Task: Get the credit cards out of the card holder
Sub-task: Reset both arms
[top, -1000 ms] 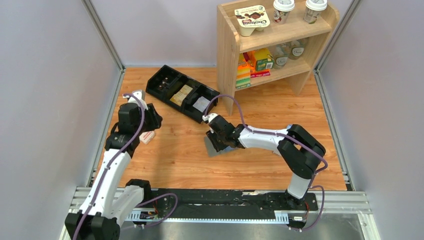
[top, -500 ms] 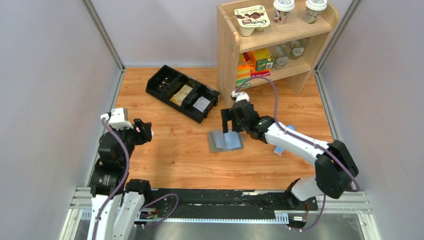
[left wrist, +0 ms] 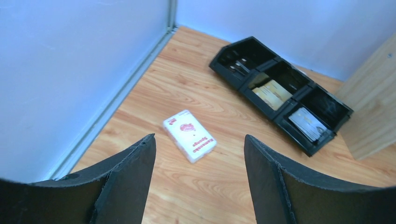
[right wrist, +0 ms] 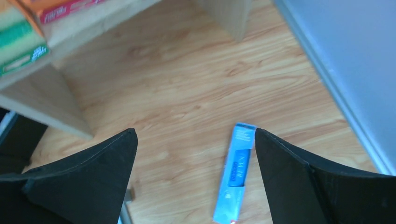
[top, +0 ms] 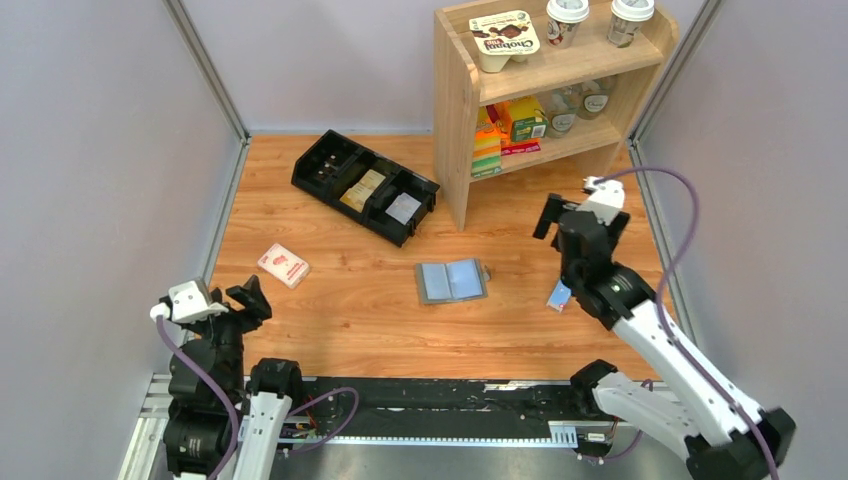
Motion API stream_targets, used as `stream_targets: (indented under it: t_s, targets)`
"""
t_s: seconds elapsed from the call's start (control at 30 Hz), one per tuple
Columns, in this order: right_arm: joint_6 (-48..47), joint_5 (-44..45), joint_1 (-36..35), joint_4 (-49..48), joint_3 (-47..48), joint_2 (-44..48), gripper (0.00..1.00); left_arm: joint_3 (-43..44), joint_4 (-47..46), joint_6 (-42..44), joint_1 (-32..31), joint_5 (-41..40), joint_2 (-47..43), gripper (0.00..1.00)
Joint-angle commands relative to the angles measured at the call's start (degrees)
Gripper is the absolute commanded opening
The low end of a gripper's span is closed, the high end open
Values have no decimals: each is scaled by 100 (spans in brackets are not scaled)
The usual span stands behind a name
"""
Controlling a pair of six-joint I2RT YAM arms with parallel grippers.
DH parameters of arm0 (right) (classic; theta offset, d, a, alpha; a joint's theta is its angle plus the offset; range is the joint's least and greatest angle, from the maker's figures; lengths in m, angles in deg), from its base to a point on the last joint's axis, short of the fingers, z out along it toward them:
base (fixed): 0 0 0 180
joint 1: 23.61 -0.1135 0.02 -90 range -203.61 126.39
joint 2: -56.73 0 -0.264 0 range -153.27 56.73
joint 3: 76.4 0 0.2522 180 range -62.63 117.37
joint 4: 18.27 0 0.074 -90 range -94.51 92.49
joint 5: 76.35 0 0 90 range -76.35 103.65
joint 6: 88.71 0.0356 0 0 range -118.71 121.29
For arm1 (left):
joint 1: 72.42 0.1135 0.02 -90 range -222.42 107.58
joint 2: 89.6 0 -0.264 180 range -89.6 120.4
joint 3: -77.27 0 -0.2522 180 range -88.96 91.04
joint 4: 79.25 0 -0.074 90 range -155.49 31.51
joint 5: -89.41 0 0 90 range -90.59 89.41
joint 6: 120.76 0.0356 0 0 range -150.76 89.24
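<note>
— Where's the holder (top: 452,281)?

— Lying open flat in the middle of the table (top: 340,320), pockets up, nothing touching it. I can't tell whether anything sits in the pockets.

— And the cards?

— A tan card (top: 362,188) lies in the middle compartment of the tray (top: 318,160), and a pale card (top: 403,208) lies in the compartment right of it. The tray sits behind and to the left of the holder, just beside the shelf (top: 457,150).

— The arms?

— Both are well apart from the holder. The left gripper (left wrist: 198,137) hangs at the near left edge, fingers spread wide and gripping nothing, with the white box (top: 284,265) on the table beyond it. The right gripper (right wrist: 194,133) is raised at the right, near the shelf, also spread and empty. Under it is the blue packet (right wrist: 236,179), which lies right of the holder.
</note>
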Motion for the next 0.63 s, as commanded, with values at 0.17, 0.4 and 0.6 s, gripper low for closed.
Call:
stream_targets:
  t_s: [0.17, 0.4, 0.6]
  targets:
    - [-895, 1933, 18, -247, -1051, 2497, 100, 249, 416, -7, 2, -763, -330, 77]
    - [-939, 2268, 18, 7, -1175, 3624, 100, 63, 442, -235, -6, -666, -347, 77]
    - [-1027, 2286, 18, 1070, -639, 3765, 100, 142, 503, -411, -6, -350, -356, 78]
